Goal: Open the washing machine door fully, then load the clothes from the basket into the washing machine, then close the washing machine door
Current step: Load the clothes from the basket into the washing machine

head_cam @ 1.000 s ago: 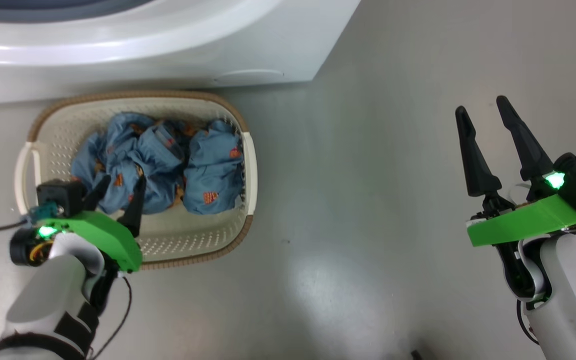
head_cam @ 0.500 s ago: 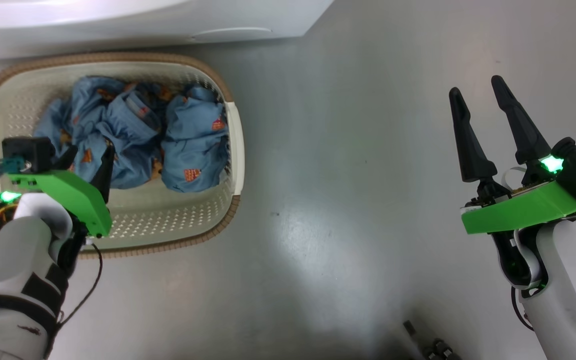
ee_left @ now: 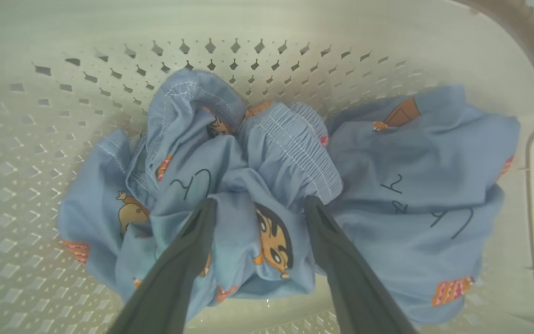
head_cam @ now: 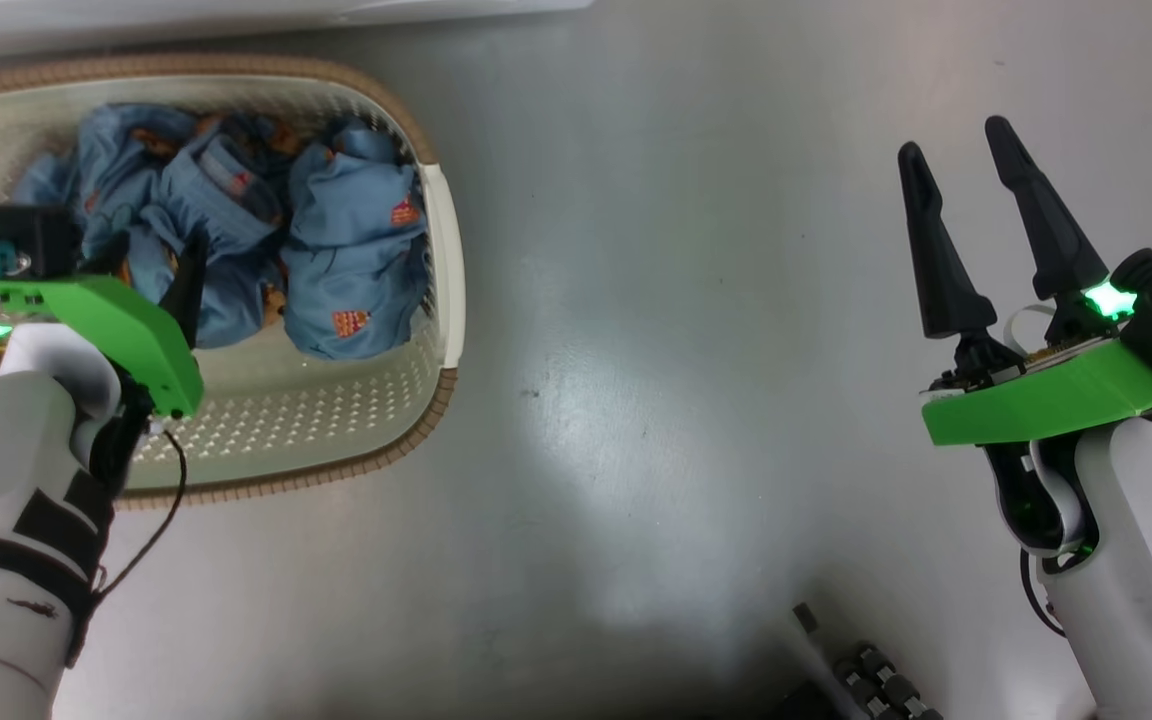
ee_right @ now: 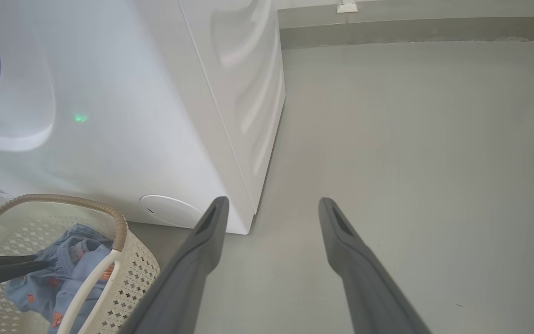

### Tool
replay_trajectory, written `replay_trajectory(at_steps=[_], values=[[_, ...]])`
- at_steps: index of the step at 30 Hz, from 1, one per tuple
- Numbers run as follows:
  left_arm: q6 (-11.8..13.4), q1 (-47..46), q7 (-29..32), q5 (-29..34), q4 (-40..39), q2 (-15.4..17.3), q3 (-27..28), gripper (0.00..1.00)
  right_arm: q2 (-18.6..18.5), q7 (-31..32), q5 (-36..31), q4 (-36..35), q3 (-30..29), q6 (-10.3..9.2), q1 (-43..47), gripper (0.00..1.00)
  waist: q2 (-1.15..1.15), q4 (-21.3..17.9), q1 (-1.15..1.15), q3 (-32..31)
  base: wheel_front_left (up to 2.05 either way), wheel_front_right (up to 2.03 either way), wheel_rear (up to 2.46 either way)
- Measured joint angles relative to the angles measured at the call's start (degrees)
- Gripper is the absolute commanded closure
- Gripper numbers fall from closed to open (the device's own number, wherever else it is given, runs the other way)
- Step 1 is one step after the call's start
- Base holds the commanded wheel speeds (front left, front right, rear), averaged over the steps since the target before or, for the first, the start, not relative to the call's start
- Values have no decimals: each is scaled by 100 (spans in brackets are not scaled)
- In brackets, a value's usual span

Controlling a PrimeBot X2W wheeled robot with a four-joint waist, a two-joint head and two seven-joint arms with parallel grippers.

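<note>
The basket (head_cam: pixel 436 250) stands on the floor at the upper left, just in front of the white washing machine (head_cam: pixel 236 12). Light blue printed clothes (head_cam: pixel 346 250) lie bunched inside it. My left gripper (head_cam: pixel 151 265) points down into the left part of the pile. In the left wrist view it (ee_left: pixel 260 204) is open, its fingers astride a fold of the clothes (ee_left: pixel 387 185) with a cartoon face. My right gripper (head_cam: pixel 954 142) hangs open and empty over bare floor at the right. The right wrist view shows the washing machine (ee_right: pixel 132 116), the basket (ee_right: pixel 132 269) and my right gripper (ee_right: pixel 272 202). Only the edge of the washing machine door is in view.
Grey floor stretches between the basket and my right arm. A dark cable (head_cam: pixel 171 470) hangs from my left wrist over the basket rim. Dark parts of my base (head_cam: pixel 876 680) show at the bottom. A wall skirting (ee_right: pixel 410 30) runs behind the machine.
The head camera has tilted, so the basket and machine slid up and left in the picture. My left gripper stays over the clothes; the right gripper has moved lower.
</note>
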Motion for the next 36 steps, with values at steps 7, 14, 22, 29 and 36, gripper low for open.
replay_trajectory(at_steps=[7, 14, 22, 29, 36], values=[[0, -79, 199, -83, 111, 49, -122, 0, 11, -1, 0, -20, 31, 0, -37, 0, 0, -84, 0, 97, 0, 0, 0], [0, -123, 452, -98, 160, 63, -246, 65, 22, -1, 0, -30, 60, 0, -60, 0, 0, -132, 0, 96, 0, 0, 0], [0, -122, 630, -236, 200, 73, -319, 100, 22, -1, 0, -42, 90, 0, -66, 0, 0, -150, 0, 40, 0, 0, 0], [0, -67, 454, -477, 222, 44, -288, 100, 23, -1, -1, -25, 70, 0, -69, 0, 0, -122, 0, -158, 0, 0, 0], [0, 230, -22, -728, 162, -56, -240, 100, 22, -1, -1, 34, 24, 0, -55, 0, 0, -37, 0, -488, 0, 0, 0]])
